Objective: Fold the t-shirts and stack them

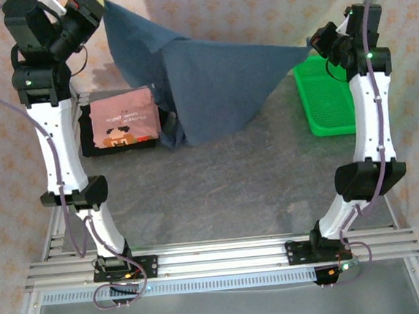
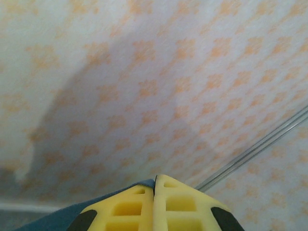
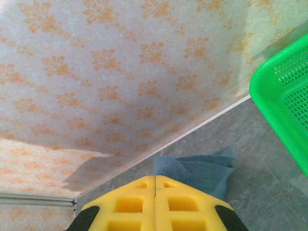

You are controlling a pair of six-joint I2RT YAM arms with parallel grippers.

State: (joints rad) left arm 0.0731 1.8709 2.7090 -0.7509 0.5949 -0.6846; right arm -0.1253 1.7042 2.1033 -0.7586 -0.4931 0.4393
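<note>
Shirt held aloft, wants a flat landing

Left gripper (image 1: 94, 7) and right gripper (image 1: 315, 43) each pinch a corner of the slate-blue t-shirt (image 1: 210, 83), hung between them, hem touching the bench beside the pink t-shirt (image 1: 122, 119) folded on the black t-shirt (image 1: 91, 142) at far left. Best to level the corners, draw it taut and lay it flat mid-bench, clear of the green basket (image 1: 329, 95)

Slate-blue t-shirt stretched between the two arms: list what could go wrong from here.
1. The slate-blue t-shirt hangs from the shut left end effector and right end effector. Each seems to pinch only an edge, so a corner may slip.
2. Its lower folds bunch on the table beside the pink t-shirt lying on the black t-shirt. Dragging could disturb that stack.
3. Its right corner is close to the green basket, where cloth might snag.
</note>
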